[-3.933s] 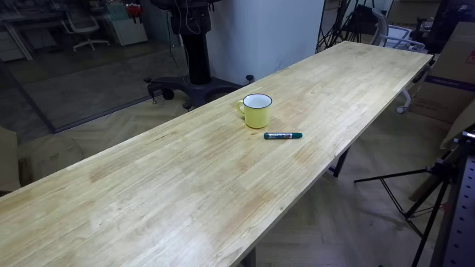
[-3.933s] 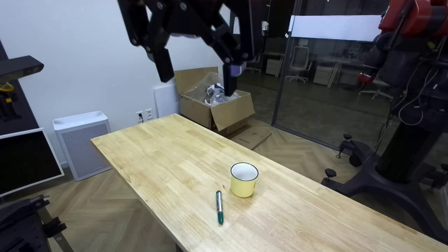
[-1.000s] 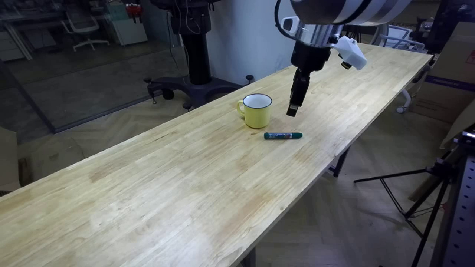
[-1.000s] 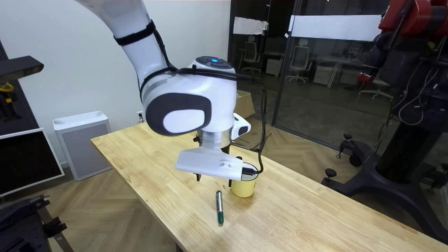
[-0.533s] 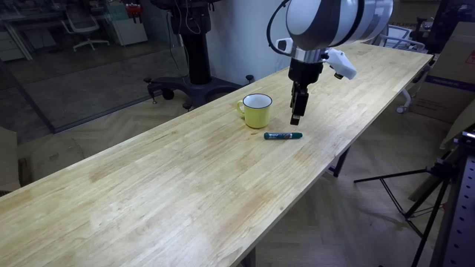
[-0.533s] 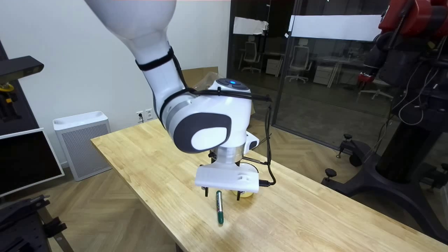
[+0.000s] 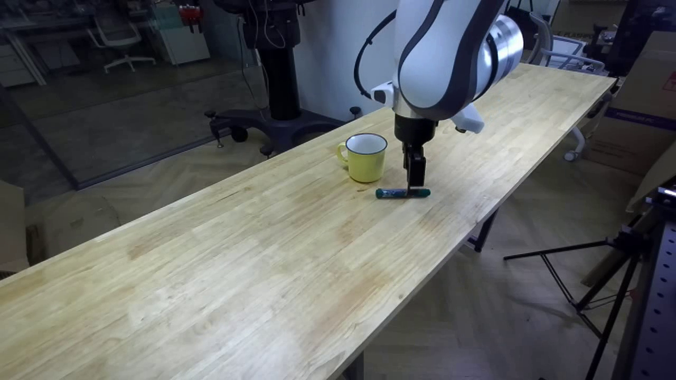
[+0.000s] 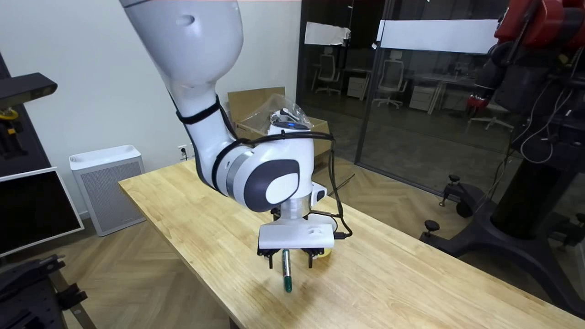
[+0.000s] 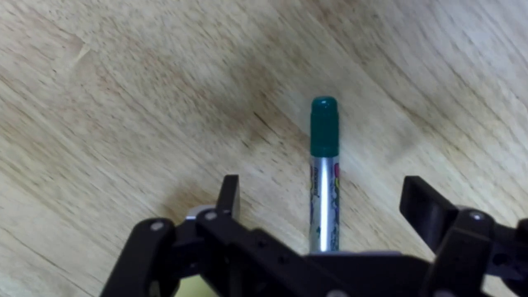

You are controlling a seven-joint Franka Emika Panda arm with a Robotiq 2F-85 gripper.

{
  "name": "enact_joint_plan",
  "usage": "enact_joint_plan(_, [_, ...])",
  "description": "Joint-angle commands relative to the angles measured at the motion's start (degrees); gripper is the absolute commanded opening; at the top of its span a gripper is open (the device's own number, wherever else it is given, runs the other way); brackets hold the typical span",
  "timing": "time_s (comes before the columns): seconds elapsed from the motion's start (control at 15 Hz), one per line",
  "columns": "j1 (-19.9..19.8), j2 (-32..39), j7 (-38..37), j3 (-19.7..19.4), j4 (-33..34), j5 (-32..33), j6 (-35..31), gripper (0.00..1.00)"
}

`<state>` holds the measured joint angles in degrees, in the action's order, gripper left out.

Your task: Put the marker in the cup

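Observation:
The marker [image 7: 390, 193] lies flat on the wooden table, with a dark green cap and a silver printed barrel. It also shows in an exterior view [image 8: 287, 276] and in the wrist view [image 9: 324, 132], where its lower end is hidden behind the gripper body. My gripper [image 9: 321, 181] is open, with one finger on each side of the marker's barrel and a gap to both. In an exterior view the gripper [image 7: 415, 187] is down at the marker. The yellow cup [image 7: 366, 164] stands upright beside the marker; it is mostly hidden behind the hand in an exterior view [image 8: 325, 252].
The wooden table [image 7: 222, 274] is long and narrow, with its edges near on both sides. An open cardboard box [image 8: 253, 103] stands on the floor past the table. A dark wheeled stand [image 7: 282, 119] is beside the table.
The arm has come into view over the table, and the gripper has lowered to around the marker, its fingers still apart. The marker and the cup have not moved.

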<state>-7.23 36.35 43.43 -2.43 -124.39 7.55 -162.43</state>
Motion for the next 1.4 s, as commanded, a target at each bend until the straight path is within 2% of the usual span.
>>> enact_joint_plan(0.0, [2.26, 2.81, -5.81, -1.31, 2.96, 4.18, -0.23, 1.00])
enact_joint_plan(0.07, [2.04, 3.13, -6.57, -0.90, 3.00, 4.41, -0.82, 0.98])
enact_joint_plan(0.13, [1.85, 3.32, -7.20, -0.57, 3.14, 4.63, -1.04, 0.74])
enact_joint_plan(0.27, [0.98, 3.54, -7.88, 0.40, 3.10, 4.27, -1.87, 0.69])
enact_joint_plan(0.4, [0.07, 3.52, -8.08, 1.43, 2.96, 3.84, -2.07, 0.53])
enact_joint_plan(0.93, [-5.72, 3.74, -6.55, 8.00, 2.76, 1.62, -2.01, 0.01])
enact_joint_plan(1.07, [-7.03, 3.68, -6.29, 9.37, 2.69, 1.17, -1.87, 0.05])
enact_joint_plan(1.33, [-8.11, 1.95, -6.24, 10.76, 1.86, 0.89, -1.93, 0.05])
